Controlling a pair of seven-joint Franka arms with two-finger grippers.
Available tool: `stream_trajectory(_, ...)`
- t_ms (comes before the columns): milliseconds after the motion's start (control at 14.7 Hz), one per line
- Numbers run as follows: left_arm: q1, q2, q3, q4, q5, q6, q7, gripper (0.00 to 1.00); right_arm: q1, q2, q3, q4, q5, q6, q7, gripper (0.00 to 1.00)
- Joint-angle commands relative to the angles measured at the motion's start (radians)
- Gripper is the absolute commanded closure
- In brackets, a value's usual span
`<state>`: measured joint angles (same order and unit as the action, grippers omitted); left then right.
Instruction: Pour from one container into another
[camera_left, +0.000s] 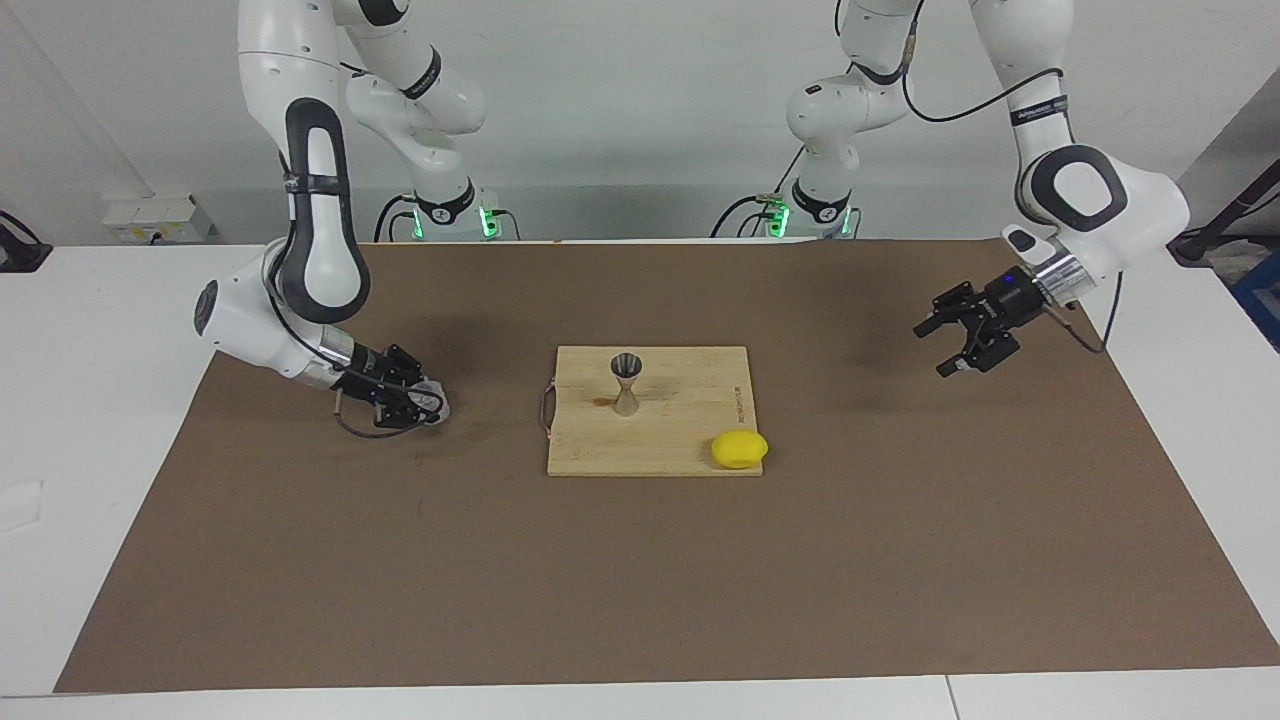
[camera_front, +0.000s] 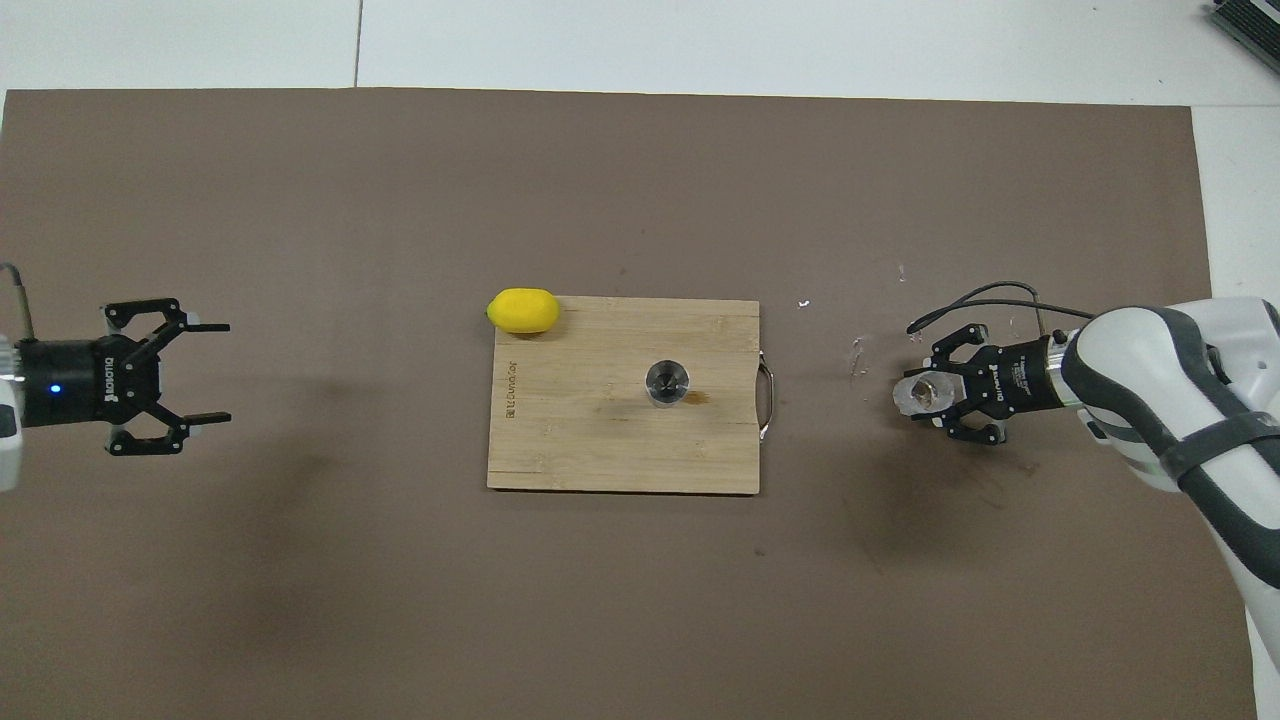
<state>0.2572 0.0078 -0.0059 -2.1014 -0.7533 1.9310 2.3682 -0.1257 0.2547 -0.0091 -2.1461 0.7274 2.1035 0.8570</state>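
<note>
The clear glass cup (camera_left: 437, 402) (camera_front: 916, 392) stands on the brown mat toward the right arm's end of the table, beside the wooden board. My right gripper (camera_left: 430, 408) (camera_front: 926, 397) is low at the mat with its fingers closed around the glass. The metal jigger (camera_left: 627, 384) (camera_front: 667, 382) stands upright on the wooden cutting board (camera_left: 690, 440) (camera_front: 600, 450). My left gripper (camera_left: 935, 350) (camera_front: 222, 372) is open and empty, raised over the mat at the left arm's end, well away from the board.
A yellow lemon (camera_left: 739, 449) (camera_front: 523, 310) lies at the board's corner farthest from the robots, toward the left arm's end. Small wet specks (camera_front: 858, 352) mark the mat between the board's handle and the glass.
</note>
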Motion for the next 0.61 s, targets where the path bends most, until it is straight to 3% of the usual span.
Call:
stream_trajectory(0, -0.007, 0.035, -0.009, 0.156, 0.164, -0.065, -0.174, 0.0, -0.012, -0.015, 0.004, -0.008, 0.033, 0.009, -0.015, 0.82)
stream_trajectory(136, -0.001, 0.052, -0.008, 0.219, 0.207, -0.102, -0.307, 0.0, -0.009, -0.035, 0.004, -0.005, 0.033, 0.009, 0.028, 0.91)
stream_trajectory(543, -0.009, 0.04, -0.009, 0.305, 0.33, -0.196, -0.781, 0.0, 0.087, -0.112, 0.015, 0.002, 0.032, 0.023, 0.199, 0.94)
